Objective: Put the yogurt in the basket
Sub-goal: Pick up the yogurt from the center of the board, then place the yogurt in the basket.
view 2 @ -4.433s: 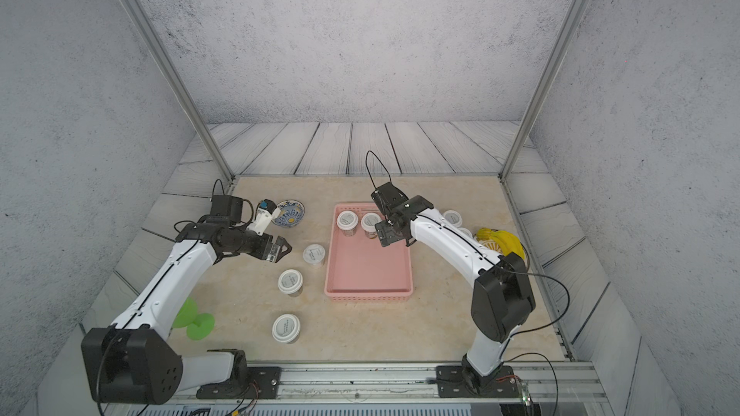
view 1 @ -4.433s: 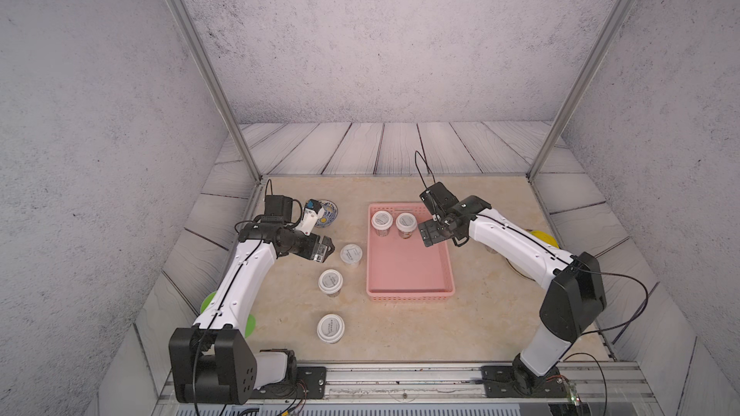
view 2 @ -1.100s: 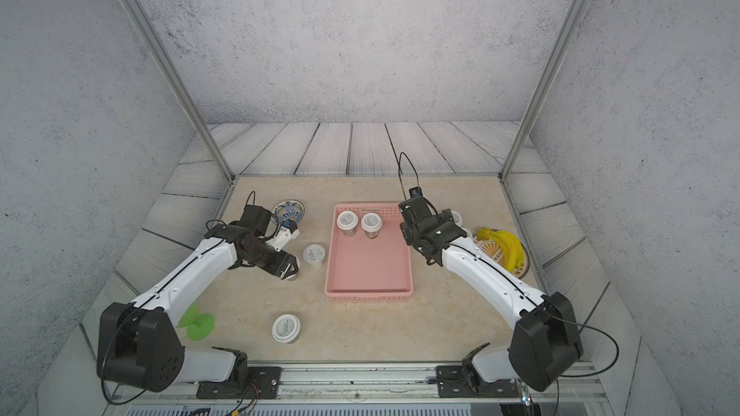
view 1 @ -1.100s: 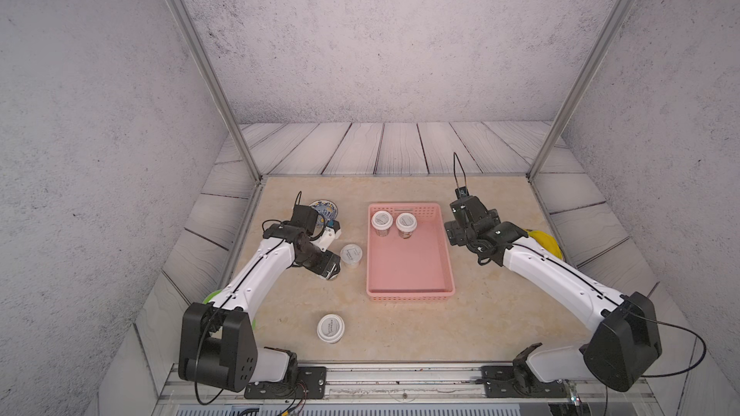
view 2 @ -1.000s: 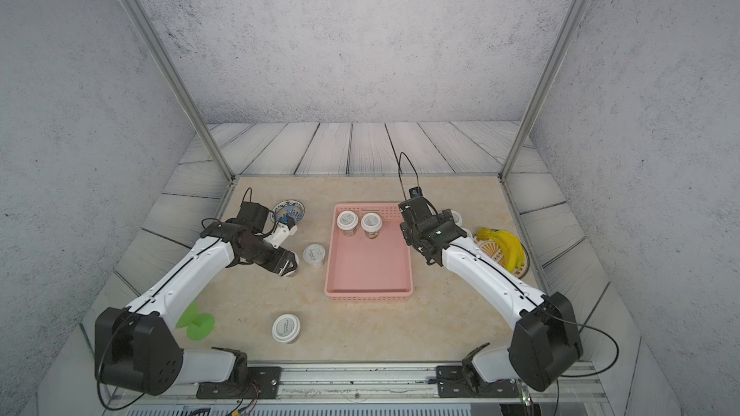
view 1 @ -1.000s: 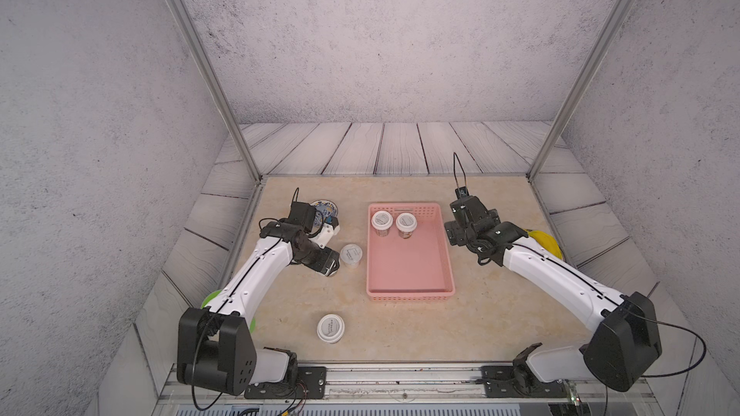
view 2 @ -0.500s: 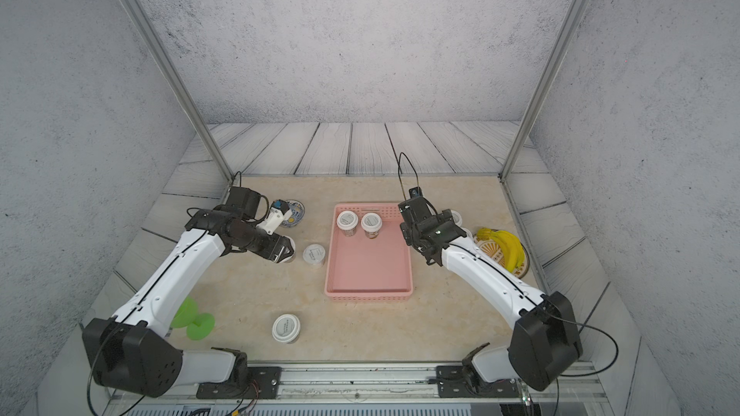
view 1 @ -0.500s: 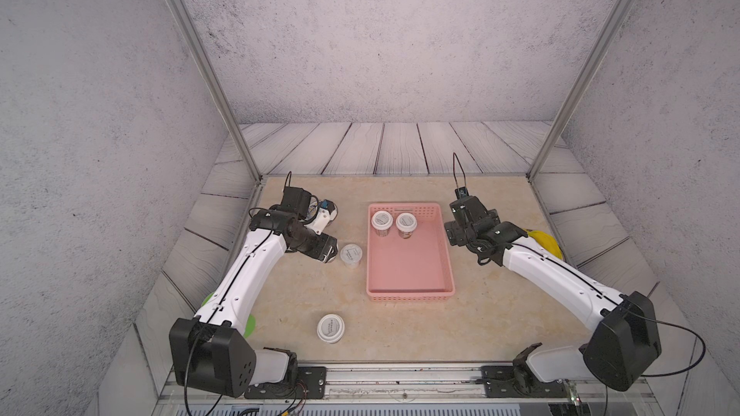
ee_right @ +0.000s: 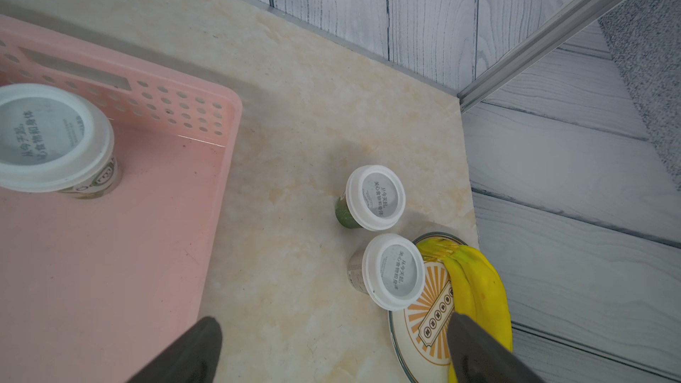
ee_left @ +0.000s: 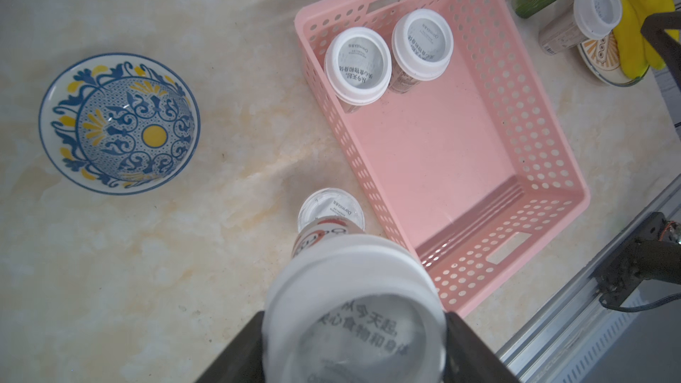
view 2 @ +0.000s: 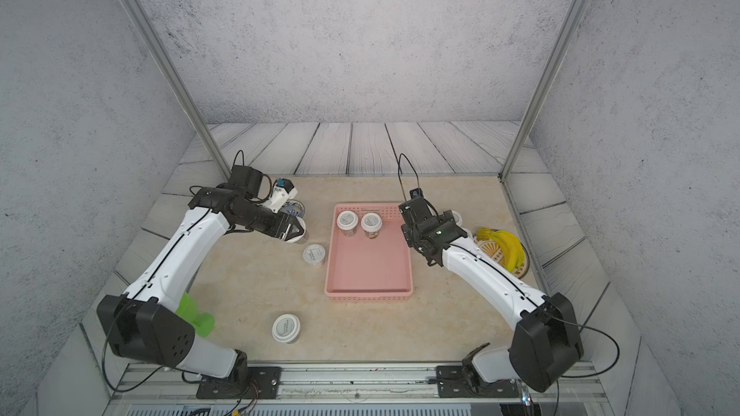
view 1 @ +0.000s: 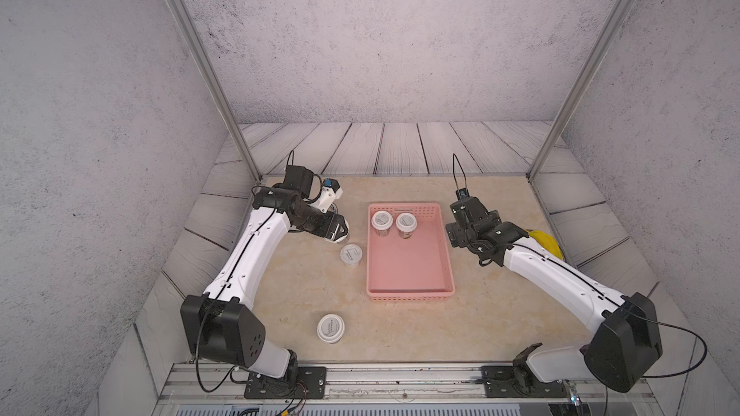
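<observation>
**Cup held beside the basket**

A yogurt cup [ee_left: 353,311] is clamped in the left gripper [ee_left: 353,340], raised above the table [view 1: 304,294] left of the pink basket [view 1: 408,270]. Two cups [view 1: 381,221] [view 1: 406,223] are stood in the basket's far end. A loose cup [view 1: 351,254] is seen just left of the basket, another [view 1: 330,328] near the front edge. The right gripper [ee_right: 331,348] is spread wide, with nothing held, above the table right of the basket. Two more cups [ee_right: 376,197] [ee_right: 394,270] are stood there beside the banana plate [ee_right: 416,333]. A blue bowl [ee_left: 119,123] is seen at the far left.
</observation>
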